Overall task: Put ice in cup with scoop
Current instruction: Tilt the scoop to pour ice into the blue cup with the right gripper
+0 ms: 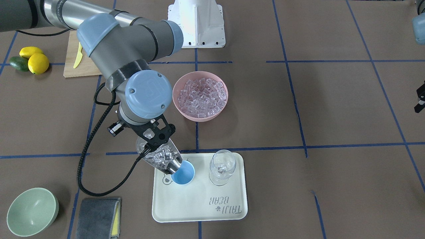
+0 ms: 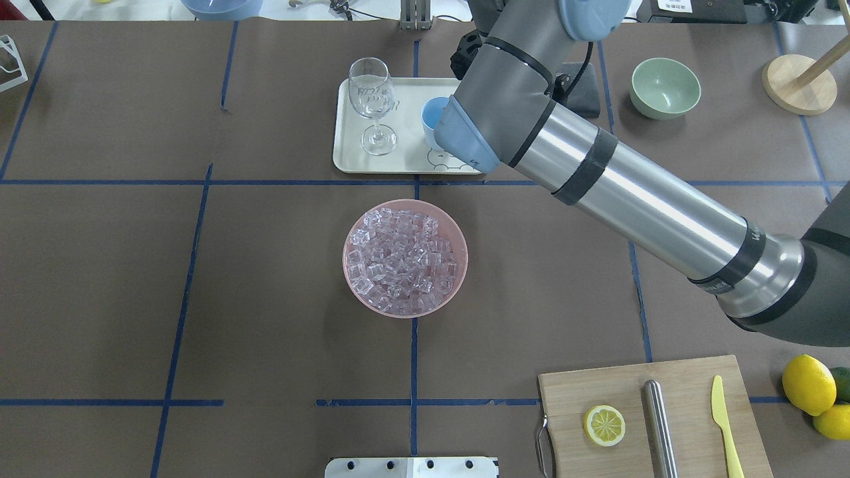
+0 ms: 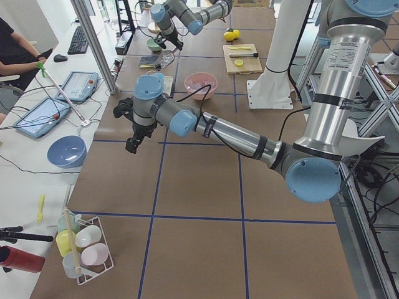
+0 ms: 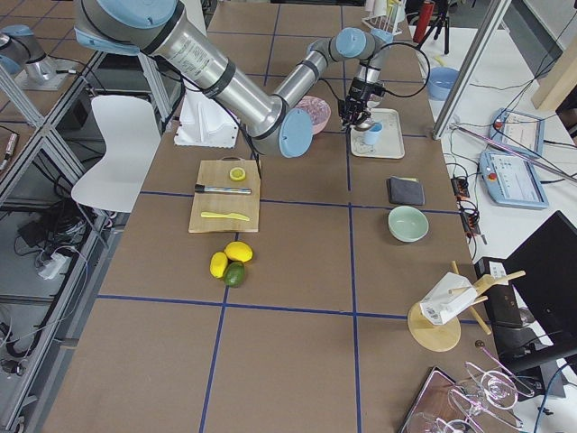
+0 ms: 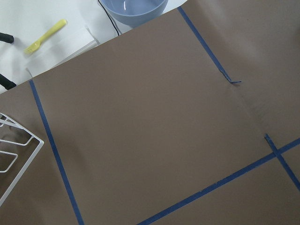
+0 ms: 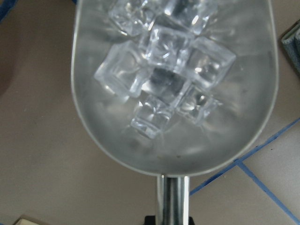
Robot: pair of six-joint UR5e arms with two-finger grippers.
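The right gripper (image 1: 152,141) is pressed together on the thin handle of the stainless-steel scoop (image 6: 243,117). It holds the scoop tilted mouth-down over the cream tray (image 1: 199,212). The trough carries a small pile of ice (image 6: 164,70), clear cubes bunched toward the mouth end. Its lip hangs at the rim of the light-blue cup (image 1: 185,175), which stands on the robot-side part of the tray, beside a wine glass (image 1: 221,166). No cube shows in the visible part of the cup. The main heap fills a pink bowl (image 1: 186,114) off the tray, toward the robot's base.

The left gripper (image 3: 133,142) hangs well apart from the tray; it is spread open.

The cubes look hard and slick, so they will likely slide out in a rush and bounce. The cup's mouth is hardly wider than the scoop's lip, so a slow tilt seems wise. The cup is probably light and could tip if the lip knocks it. The scoop is stiff and smooth, and its narrow handle may twist in the pinch, so a firm hold along the handle suits best.
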